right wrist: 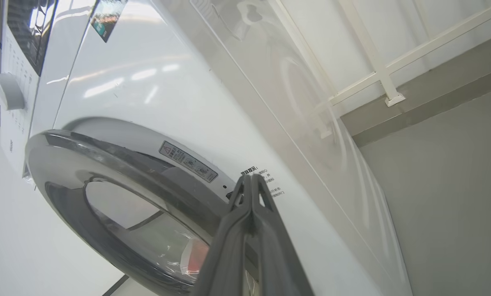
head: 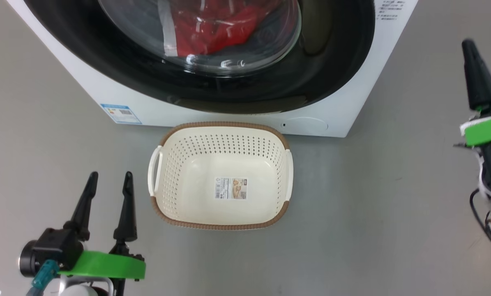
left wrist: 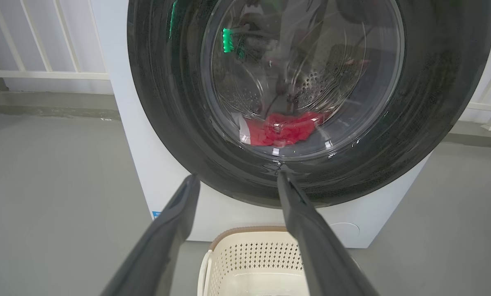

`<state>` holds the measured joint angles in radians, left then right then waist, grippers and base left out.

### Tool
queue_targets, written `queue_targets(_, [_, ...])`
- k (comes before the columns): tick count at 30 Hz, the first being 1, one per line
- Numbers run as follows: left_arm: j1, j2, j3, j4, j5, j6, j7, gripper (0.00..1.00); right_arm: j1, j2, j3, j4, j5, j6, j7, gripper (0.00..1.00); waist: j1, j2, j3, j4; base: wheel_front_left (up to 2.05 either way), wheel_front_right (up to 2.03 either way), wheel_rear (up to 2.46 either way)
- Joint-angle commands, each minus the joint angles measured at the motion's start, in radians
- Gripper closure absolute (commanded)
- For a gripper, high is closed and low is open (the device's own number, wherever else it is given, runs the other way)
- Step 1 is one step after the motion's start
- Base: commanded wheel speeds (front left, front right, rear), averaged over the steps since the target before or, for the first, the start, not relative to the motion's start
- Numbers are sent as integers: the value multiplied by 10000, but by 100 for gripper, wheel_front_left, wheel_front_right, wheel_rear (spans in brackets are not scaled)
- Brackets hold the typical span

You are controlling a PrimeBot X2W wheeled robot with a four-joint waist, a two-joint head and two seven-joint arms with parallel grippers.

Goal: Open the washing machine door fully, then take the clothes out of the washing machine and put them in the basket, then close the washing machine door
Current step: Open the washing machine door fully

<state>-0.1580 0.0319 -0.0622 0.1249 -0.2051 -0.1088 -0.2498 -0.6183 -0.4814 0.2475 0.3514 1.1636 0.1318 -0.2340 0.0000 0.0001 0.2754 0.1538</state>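
Washer (head: 352,102) fills the space ahead of both grippers, white and boxy on a grey floor (head: 372,205). A blue label (head: 121,114) sits low on its front, beyond the left gripper (head: 110,176). Door (head: 146,74) lies shut against the front; its black rim and bulging glass face the left gripper's fingers straight on in the left wrist view.

Basket (head: 229,144) sits on the floor just ahead of and to the right of the left gripper, close to the washer's foot and below the door. It is upright, with a paper label (head: 231,188) on its bottom. Clothes (head: 224,28) are inside the drum behind the glass, a red heap low in the window, well beyond the left fingertips and apart from them.

Left gripper hangs low over the floor with its fingers spread wide, gripping nothing. Right gripper (head: 471,49) is raised off to the washer's right, its two fingers pressed together with nothing between them. In the right wrist view its tip (right wrist: 251,179) lies over the white front panel just past the door's rim, by some small printed text; whether it touches the panel I cannot tell.
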Motion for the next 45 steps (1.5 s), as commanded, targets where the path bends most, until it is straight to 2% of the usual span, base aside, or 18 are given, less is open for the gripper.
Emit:
queue_targets(1, [-361, 183, 309, -307, -48, 72, -120, 0, -268, -253, 267, -160, 326, -11, 98, 100, 0, -1, 145, 50, 0, 0, 0])
queue_targets(15, [-769, 183, 174, -401, -236, 172, -120, 0, -1907, -1030, 1440, 105, 3006, -11, 2007, 100, 0, -1, 901, 287, 0, 0, 0])
queue_targets(24, [-956, 183, 6, -463, -424, 246, -120, 0, -2718, -1192, 1812, -87, 3726, -11, 2970, 100, 0, -1, 1311, 495, 0, 0, 0])
queue_targets(35, [-1196, 183, -167, -643, -626, 399, -120, 0, -3796, -1109, 1525, 160, 4680, -11, 4541, 100, 0, -1, 1876, 651, 0, 0, 0])
queue_targets(45, [-1267, 183, -343, -641, -818, 529, -120, 0, -4296, -1040, 1293, 426, 4887, -11, 5577, 100, 0, -1, 2043, 803, 0, 0, 0])
